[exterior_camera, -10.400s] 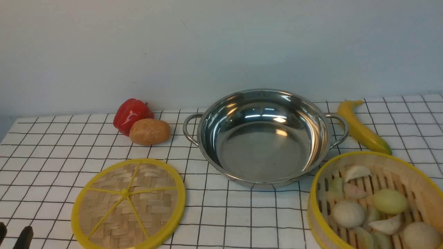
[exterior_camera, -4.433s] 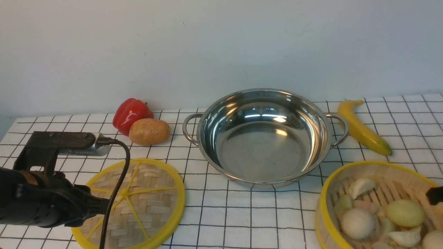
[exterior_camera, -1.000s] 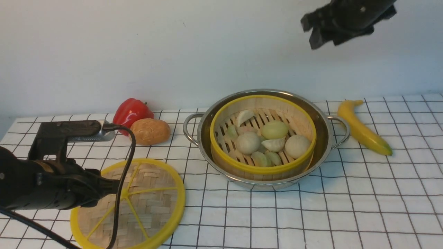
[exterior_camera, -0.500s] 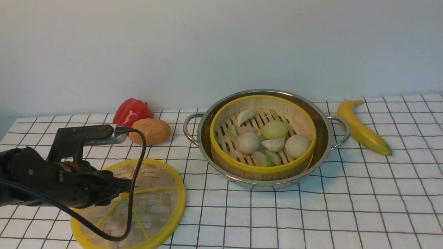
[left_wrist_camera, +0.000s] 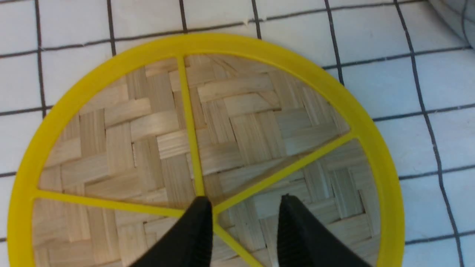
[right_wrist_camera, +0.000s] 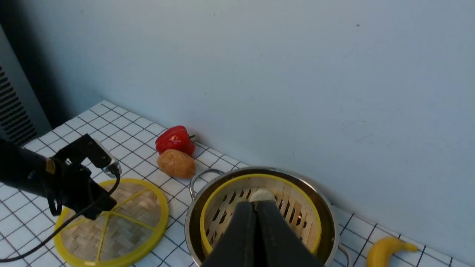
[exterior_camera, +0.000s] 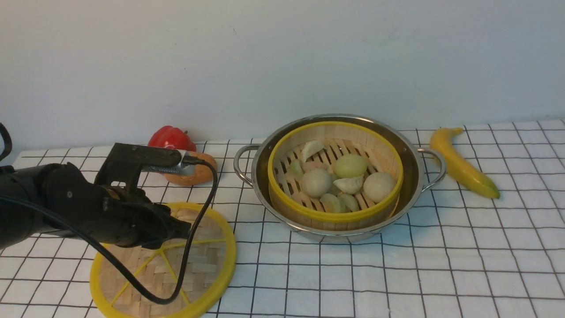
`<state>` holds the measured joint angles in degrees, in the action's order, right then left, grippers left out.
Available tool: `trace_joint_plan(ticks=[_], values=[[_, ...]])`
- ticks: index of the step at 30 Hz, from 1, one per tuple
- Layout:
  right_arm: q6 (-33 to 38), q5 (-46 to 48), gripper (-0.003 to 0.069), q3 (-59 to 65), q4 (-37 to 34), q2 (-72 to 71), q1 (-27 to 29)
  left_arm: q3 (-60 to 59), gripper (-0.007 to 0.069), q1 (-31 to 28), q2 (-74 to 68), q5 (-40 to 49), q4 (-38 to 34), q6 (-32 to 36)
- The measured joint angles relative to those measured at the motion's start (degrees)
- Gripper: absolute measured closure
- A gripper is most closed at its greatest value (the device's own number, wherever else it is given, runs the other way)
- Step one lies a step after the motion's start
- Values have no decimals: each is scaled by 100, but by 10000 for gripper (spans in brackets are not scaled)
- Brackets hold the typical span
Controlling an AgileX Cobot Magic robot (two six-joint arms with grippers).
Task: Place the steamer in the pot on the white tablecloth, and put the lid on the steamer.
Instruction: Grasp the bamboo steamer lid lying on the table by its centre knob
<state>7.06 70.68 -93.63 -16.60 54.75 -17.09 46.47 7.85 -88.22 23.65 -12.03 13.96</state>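
From the front, the steamer [exterior_camera: 329, 217] sits inside the pot [exterior_camera: 410, 176] on the white tablecloth [exterior_camera: 441, 265], so only the lid [exterior_camera: 207, 265] is left. It lies flat at the near left, with the left gripper [exterior_camera: 183, 229] low over its middle. The arm's cable [exterior_camera: 194, 247] droops across the lid and could snag or drag it on the lift. A potato [exterior_camera: 198, 174] and a red pepper [exterior_camera: 172, 138] sit just beyond, near the pot's left handle, which a low carry rightward might clip. The cloth between lid and pot is bare, and the banana [exterior_camera: 461, 165] lies well off right. The lid's near rim leaves the frame, so the table edge cannot be judged. The left wrist view shows the fingers [left_wrist_camera: 196, 230] spread apart and holding nothing, one tip at the hub where the spokes meet. Closing here may catch only a thin spoke, letting the lid tilt or slip. The right wrist view has the right gripper [right_wrist_camera: 256, 203] closed and empty, high above the steamer, clear of the lid's likely path.
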Motion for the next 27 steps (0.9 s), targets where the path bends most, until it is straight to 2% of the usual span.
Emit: trace_joint_plan(ticks=[12, 27], values=[[-39, 13, 669, 193, -283, -5, 0, 23, 382, 0, -248, 131, 228, -140], [-39, 13, 662, 195, -332, 0, 0, 29, 382, 0, -555, -148, 347, -189]])
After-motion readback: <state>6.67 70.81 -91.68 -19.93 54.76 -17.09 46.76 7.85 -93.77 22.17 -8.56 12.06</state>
